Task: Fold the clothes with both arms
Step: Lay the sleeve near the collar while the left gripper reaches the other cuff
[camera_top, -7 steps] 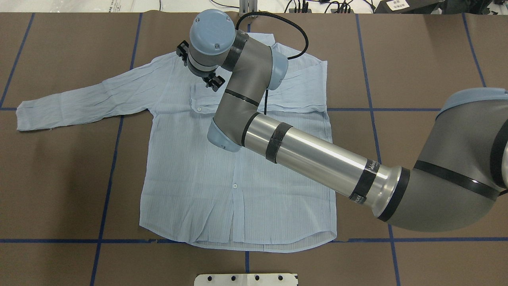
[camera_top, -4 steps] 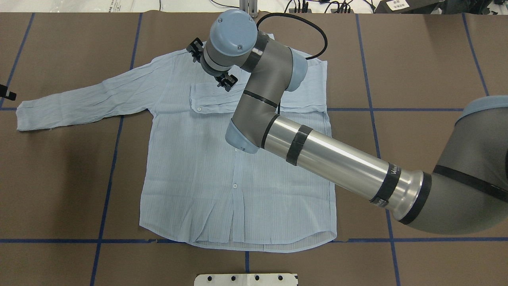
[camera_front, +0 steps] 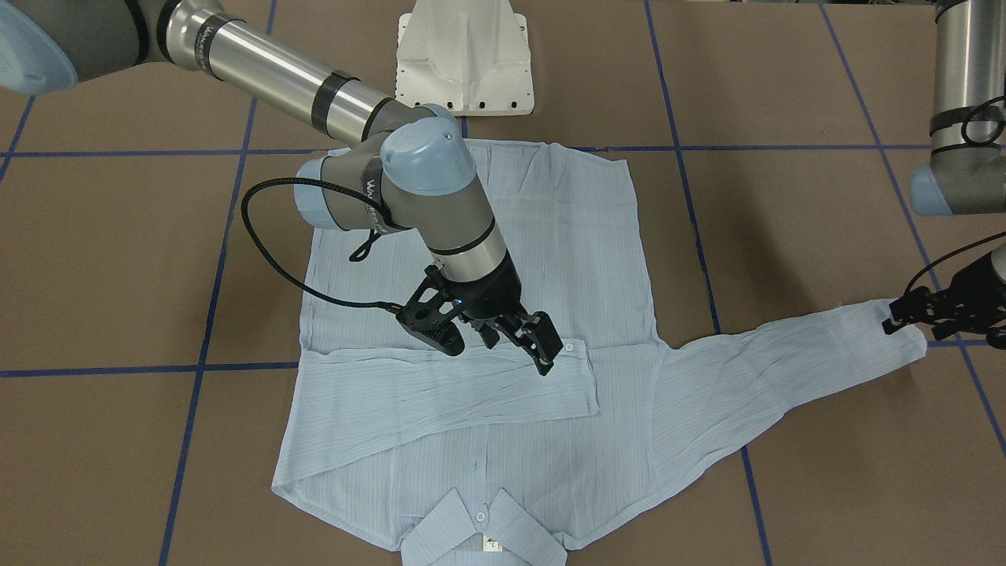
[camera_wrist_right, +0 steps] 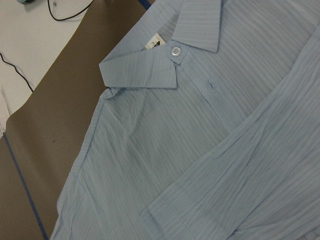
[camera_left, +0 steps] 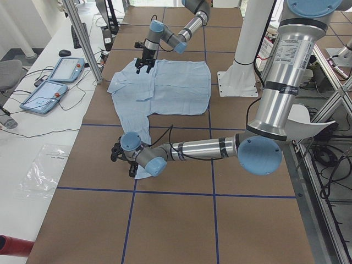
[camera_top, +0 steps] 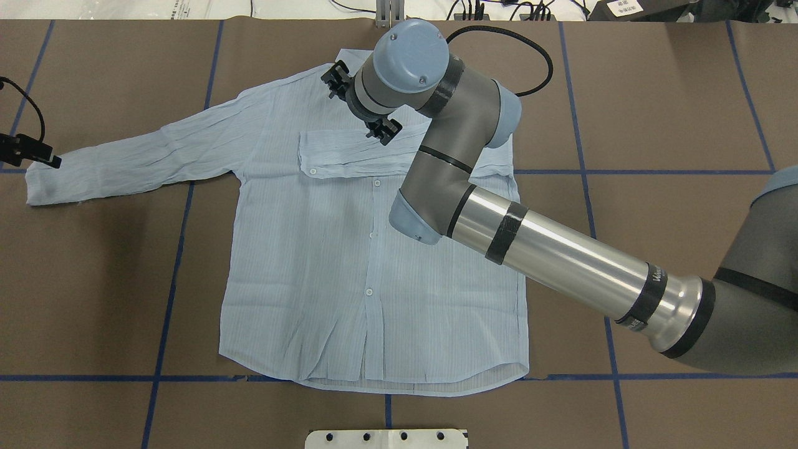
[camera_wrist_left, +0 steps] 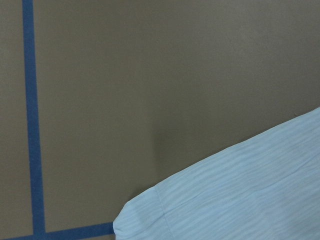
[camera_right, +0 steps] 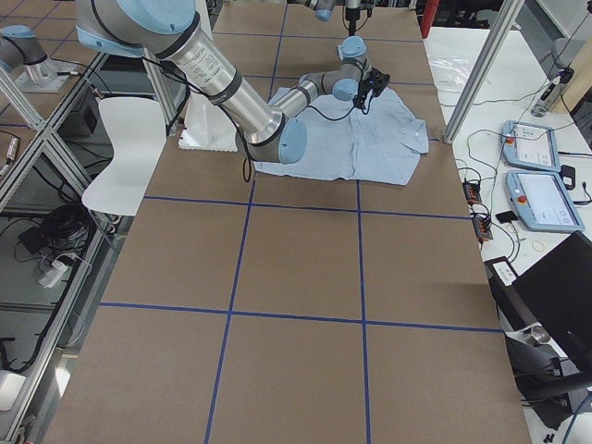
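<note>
Found the shirt (camera_top: 324, 262) spread button-side up directly beneath the right jaws, which were held apart and empty just above the cuff of the sleeve (camera_front: 440, 393) folded across the chest. Noted the other sleeve (camera_front: 754, 362) stretched flat, its cuff end right at the left jaws; those were apart too. Saw a brown counter (camera_top: 654, 93) gridded with blue tape (camera_top: 168, 280), a white pedestal (camera_front: 464, 55), and two tablets (camera_left: 55, 80) alongside.

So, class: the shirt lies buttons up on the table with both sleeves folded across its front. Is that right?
No. Only one sleeve is folded across the shirt front; the other sleeve lies stretched out sideways, cuff beside the left end effector. The exterior front-facing view shows it.
</note>
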Controlling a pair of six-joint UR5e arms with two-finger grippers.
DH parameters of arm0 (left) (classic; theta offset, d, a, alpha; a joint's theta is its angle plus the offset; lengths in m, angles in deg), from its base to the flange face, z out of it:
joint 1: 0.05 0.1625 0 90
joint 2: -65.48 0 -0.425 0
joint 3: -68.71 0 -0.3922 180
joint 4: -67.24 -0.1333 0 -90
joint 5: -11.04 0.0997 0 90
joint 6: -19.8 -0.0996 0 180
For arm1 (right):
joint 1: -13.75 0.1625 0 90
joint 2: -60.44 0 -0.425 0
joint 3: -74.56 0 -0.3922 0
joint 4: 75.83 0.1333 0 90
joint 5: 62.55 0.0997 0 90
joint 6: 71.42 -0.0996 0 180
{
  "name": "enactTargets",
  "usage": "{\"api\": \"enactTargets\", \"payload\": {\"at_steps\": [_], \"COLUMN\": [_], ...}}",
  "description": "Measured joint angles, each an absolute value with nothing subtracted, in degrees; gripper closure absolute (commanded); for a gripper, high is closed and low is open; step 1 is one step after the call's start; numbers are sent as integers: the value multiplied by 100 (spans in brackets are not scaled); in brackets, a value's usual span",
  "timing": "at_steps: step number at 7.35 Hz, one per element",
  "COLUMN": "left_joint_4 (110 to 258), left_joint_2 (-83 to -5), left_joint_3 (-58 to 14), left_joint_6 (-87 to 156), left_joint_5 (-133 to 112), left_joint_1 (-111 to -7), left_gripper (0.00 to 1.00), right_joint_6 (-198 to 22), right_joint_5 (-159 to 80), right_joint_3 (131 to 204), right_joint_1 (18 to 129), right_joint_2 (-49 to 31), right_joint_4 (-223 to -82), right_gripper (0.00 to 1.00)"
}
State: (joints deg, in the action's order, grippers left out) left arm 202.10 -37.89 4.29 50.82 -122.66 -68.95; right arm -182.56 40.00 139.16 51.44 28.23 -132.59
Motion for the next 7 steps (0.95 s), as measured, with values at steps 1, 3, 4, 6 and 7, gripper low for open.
{"api": "enactTargets", "payload": {"at_steps": [1,3,4,6,7], "left_joint_4": [20209,20206,20206,20206,20206], "left_joint_2": [-3784,-3765,-3760,-3771,-3782], "left_joint_3": [469,529,559,624,658], "left_joint_6": [5090,5070,5064,5072,5078], "left_joint_5": [-12181,-11969,-11891,-11836,-11819], "left_joint_1": [-6839,-6815,-6814,-6809,-6808], "left_gripper": [12,17,18,35,45], "right_joint_6": [-18264,-18291,-18298,-18301,-18298], "right_joint_5": [4001,4002,4002,4002,4002], "right_joint_3": [13983,14033,14042,14047,14048], "right_joint_1": [5152,5150,5148,5146,5146], "right_joint_2": [2765,2742,2740,2740,2737], "right_joint_4": [-13255,-13253,-13252,-13250,-13246], "right_gripper": [1,1,1,1,1]}}
